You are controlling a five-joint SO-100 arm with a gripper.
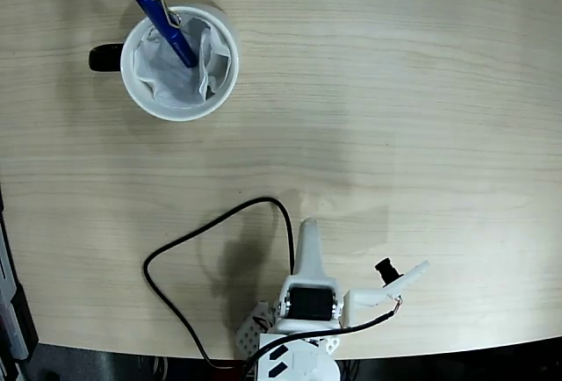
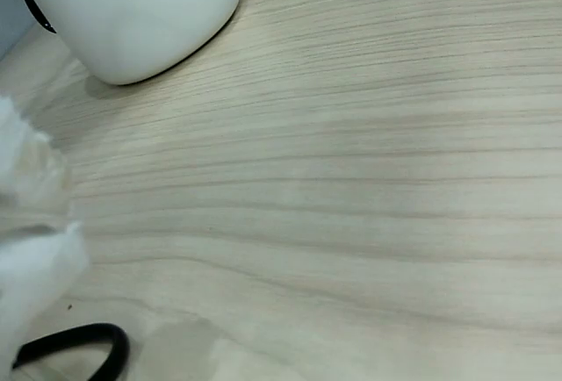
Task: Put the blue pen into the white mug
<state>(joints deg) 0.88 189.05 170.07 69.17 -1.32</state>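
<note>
Arm base point(image 1: 307, 311) sits at the near table edge in the fixed view, folded back, with a black cable point(image 1: 189, 249) looping out over the wood to its left. Gripper point(image 1: 309, 240) reads as the white wedge pointing up-table; fingers look pressed together into one taper with nothing between them, though the top-down angle makes the gap hard to confirm. Nothing is held, as far as I can see.

Wooden table point(image 1: 395, 135) between arm and mug is bare.

Far left: white mug point(image 1: 179, 63), dark handle pointing left, crumpled white paper inside. Blue pen point(image 1: 167, 23) stands tilted in it, lower end down in the paper, clip end leaning out over the far rim.

Judgement: placement looks done, arm parked well apart from the mug. Next move calls for nothing beyond staying clear; a nudge to the mug could tip the pen out.

Hard to read: wrist view shows only the mug's outer wall at top left, a blurred white shape at the left edge (likely a finger, can't confirm), and a bit of cable. Pen's lower tip is hidden by the paper. A white object at the top right of the fixed view is cut off.
</note>
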